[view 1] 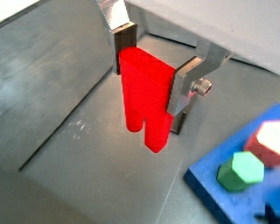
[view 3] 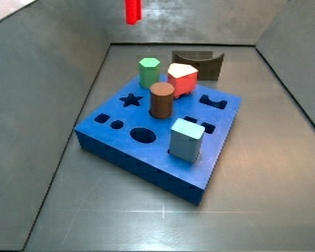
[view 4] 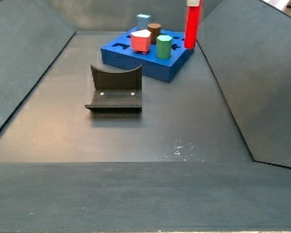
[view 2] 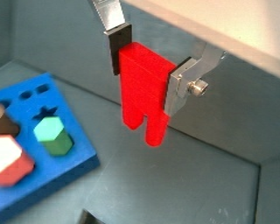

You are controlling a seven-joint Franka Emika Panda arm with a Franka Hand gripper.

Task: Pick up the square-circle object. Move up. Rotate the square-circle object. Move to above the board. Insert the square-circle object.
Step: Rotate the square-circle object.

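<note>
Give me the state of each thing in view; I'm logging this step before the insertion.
hand: shut on the square-circle object, raised off the floor.
square-circle object: held upright in the air, not inserted.
board: flat on the floor, several holes filled.
green peg: standing in the board.
brown cylinder: standing in the board.
fixture: on the floor, unoccupied.

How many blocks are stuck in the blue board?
4 on the board: green hexagon peg, red-and-white block, brown cylinder, pale blue block. The pincer holds the square-circle object off the board.
</note>
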